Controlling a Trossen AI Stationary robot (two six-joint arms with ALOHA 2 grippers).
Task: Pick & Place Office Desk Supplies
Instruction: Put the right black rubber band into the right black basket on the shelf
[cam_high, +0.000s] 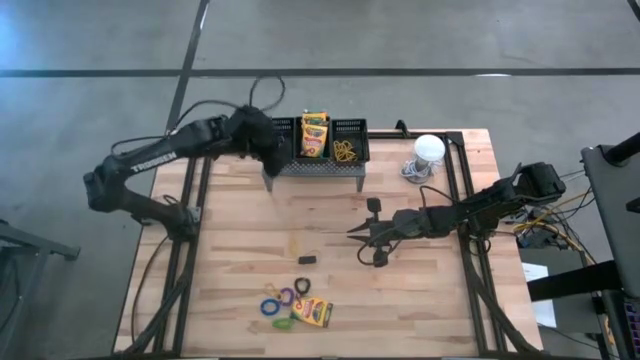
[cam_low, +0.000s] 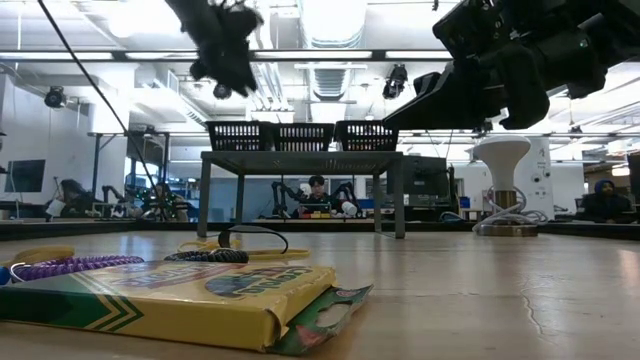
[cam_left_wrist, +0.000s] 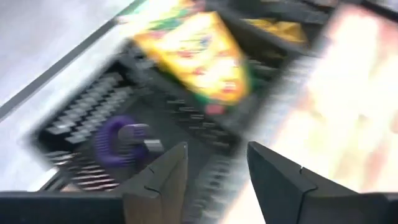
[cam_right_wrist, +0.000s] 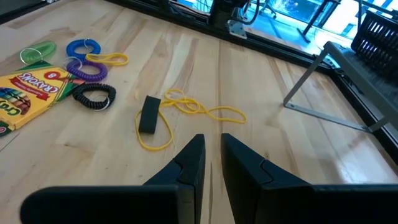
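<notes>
Three black mesh bins (cam_high: 322, 140) stand in a row on a grey stand (cam_high: 320, 170) at the table's far side. A crayon box (cam_high: 314, 133) sits in the middle bin and yellow loops (cam_high: 345, 151) in the right one. A purple loop (cam_left_wrist: 118, 140) lies in the left bin (cam_left_wrist: 93, 118). My left gripper (cam_left_wrist: 217, 149) hovers open just above that bin, holding nothing. My right gripper (cam_right_wrist: 212, 146) hangs over the table's middle, fingers nearly together, nothing between them. Another crayon box (cam_right_wrist: 28, 90) and several coloured loops (cam_right_wrist: 87, 65) lie at the near side.
A small black block (cam_right_wrist: 149, 115) lies on a tangle of yellow loops (cam_right_wrist: 199, 111) just ahead of my right gripper. A white round-topped object (cam_high: 430, 150) stands at the far right. Bare wood stretches across the table's centre and left.
</notes>
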